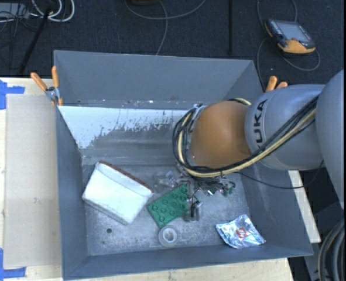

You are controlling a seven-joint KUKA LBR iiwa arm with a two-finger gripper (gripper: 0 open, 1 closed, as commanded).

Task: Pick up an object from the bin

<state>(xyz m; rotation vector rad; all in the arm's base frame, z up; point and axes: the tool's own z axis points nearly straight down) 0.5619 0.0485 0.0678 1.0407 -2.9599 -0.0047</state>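
**Gripper.** The gripper point(192, 206) is seen low in the bin point(155, 86), just above the middle of the floor, under the arm's orange wrist cover. Whether it is released or clenched cannot be told, as the wrist and cables hide it from above. Nothing can be confirmed as grasped.

**Nearest thing.** A flat green studded plate point(168, 205) lies on the floor near the middle of the bin, toward the front wall. The gripper is placed at the edge of the plate on the arm's side. Contact cannot be confirmed.

**Other contents.** A small clear ring point(168, 235) lies just beyond the plate, close to the front wall. A white block with a brown top edge point(115, 195) rests toward the left wall, near the plate's far corner. A crumpled silver wrapper point(239, 232) lies apart, near the front right corner.

**Progress.** The approach is judged complete or nearly so, with the green plate the likely target. Nothing is raised off the floor. The grasp and the lift are judged outstanding.
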